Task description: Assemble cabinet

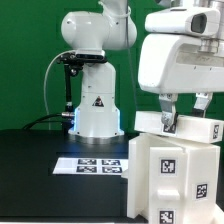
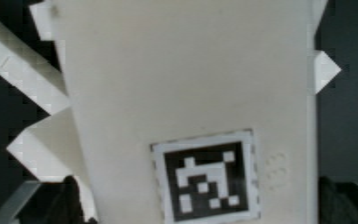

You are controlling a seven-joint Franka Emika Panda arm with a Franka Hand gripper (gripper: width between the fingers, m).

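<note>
— What's hard to make out?

— My fingertips [image 1: 183, 108] are partly hidden, and the frame crops the white plastic cabinet with black-and-white square tags [image 1: 175, 170].

— Your pose?

— I hang straight down at the exterior view's right, my gripper [image 1: 186, 112] spread wide astride a flat white tagged panel [image 2: 185, 110], gripping it by its sides.

— Its long axis?

— It runs lengthwise between my fingers. The cabinet sits on the black table [image 1: 40, 165], right of the marker board [image 1: 97, 163].

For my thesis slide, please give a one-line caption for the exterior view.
Gripper holding a white panel on top of the white cabinet, marker board flat on the black table.
</note>
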